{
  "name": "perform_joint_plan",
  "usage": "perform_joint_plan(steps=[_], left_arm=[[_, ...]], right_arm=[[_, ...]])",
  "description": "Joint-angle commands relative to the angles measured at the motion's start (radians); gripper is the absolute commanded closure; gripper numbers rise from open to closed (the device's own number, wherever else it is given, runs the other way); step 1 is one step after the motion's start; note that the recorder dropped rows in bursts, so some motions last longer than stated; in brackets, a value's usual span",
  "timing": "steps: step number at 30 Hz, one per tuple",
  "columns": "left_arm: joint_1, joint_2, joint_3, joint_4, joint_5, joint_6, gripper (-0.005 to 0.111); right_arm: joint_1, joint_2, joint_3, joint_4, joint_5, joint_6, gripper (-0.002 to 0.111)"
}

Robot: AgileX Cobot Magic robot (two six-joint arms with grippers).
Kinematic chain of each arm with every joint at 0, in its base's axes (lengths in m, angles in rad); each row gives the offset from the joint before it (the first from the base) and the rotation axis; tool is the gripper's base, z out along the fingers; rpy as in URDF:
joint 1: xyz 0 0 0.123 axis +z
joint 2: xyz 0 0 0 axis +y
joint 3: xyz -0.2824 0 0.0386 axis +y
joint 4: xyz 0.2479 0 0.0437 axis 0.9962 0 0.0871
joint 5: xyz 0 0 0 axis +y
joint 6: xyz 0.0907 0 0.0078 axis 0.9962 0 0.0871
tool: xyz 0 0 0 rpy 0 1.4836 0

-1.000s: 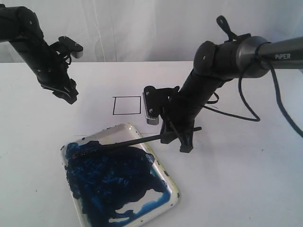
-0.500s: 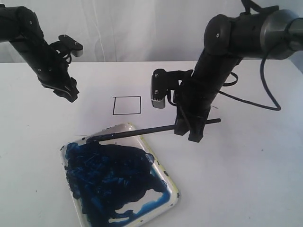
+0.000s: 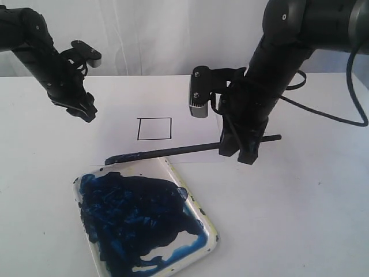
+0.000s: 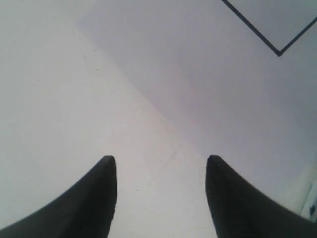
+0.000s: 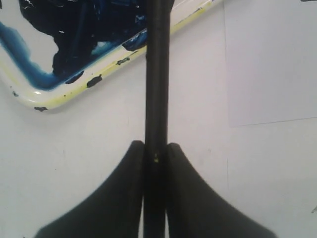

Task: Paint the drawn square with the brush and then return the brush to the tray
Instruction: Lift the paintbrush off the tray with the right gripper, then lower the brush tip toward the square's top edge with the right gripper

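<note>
Brush: we see it point(image 3: 173, 151) held nearly level over the near part of the paper point(image 3: 124, 135). It is out of the tray. Its bristle end points to the left of the exterior view and lies just past the tray's far rim, between tray and square. We cannot tell whether the tip touches the sheet.
Right hand: this hand point(image 3: 237, 153) is closed on the brush. In its wrist view point(image 5: 155, 146) both fingers point(image 5: 109, 203) press the black handle point(image 5: 156, 74) from either side. A short stub of handle pokes out behind the hand in the exterior view.
Left hand: its point(image 3: 83, 112) fingers point(image 4: 94, 198) are spread apart point(image 4: 160, 158) and grip nothing. It hangs over the bench to the left of the square, well apart from the brush.
Square: black outline, plain white inside point(image 3: 154, 128), drawn on the paper beyond the brush. One corner of it point(image 4: 290, 25) shows in the left wrist view.
Tray: white with rounded corners point(image 3: 199, 209), lying on the bench nearest the camera. Its rim point(image 5: 74, 87) carries yellowish stains and dark flecks.
Tray contents: dark blue paint point(image 3: 132, 213) is smeared over most of the floor. A bare white patch with a lighter blue fringe sits toward the near right corner. The right wrist view shows the same paint point(image 5: 84, 29).
Paper: a white sheet point(image 4: 223, 99) lying flat. Its edge also shows in the right wrist view point(image 5: 272, 64).
Bench: plain white point(image 3: 288, 219).
</note>
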Motion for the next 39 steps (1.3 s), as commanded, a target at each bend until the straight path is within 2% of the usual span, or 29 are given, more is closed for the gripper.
perform_joint_plan(steps=[1,9,14,16,21,23,28,34,39], left_arm=[[-0.005,-0.004,-0.004,-0.015,0.028,-0.014,0.048],[-0.005,-0.004,-0.004,-0.024,0.012,-0.076,0.050],[-0.005,-0.004,-0.004,-0.024,-0.022,-0.081,0.068],[-0.005,-0.004,-0.004,-0.028,-0.030,-0.081,0.065],[-0.005,-0.004,-0.004,-0.028,-0.015,-0.074,0.038],[-0.005,-0.004,-0.004,-0.028,-0.021,-0.070,0.037],[-0.005,0.000,-0.004,-0.042,-0.070,-0.027,0.047],[-0.005,0.047,-0.056,-0.042,-0.020,0.063,0.038],[-0.005,0.121,-0.145,-0.048,-0.010,0.148,0.038]], right_arm=[[-0.020,-0.010,-0.001,0.000,-0.007,-0.001,0.108],[-0.150,-0.010,-0.001,0.057,-0.024,0.028,0.108],[-0.196,-0.010,-0.001,0.154,-0.073,0.028,0.108],[-0.203,-0.010,-0.001,0.162,-0.090,0.028,0.108],[-0.203,-0.010,-0.001,0.162,-0.177,0.101,0.108],[-0.203,-0.007,-0.001,0.162,-0.197,0.157,0.108],[-0.203,0.038,-0.056,0.155,-0.166,0.219,0.108],[-0.203,0.106,-0.139,0.143,-0.157,0.271,0.108],[-0.203,0.162,-0.221,0.101,-0.111,0.369,0.108]])
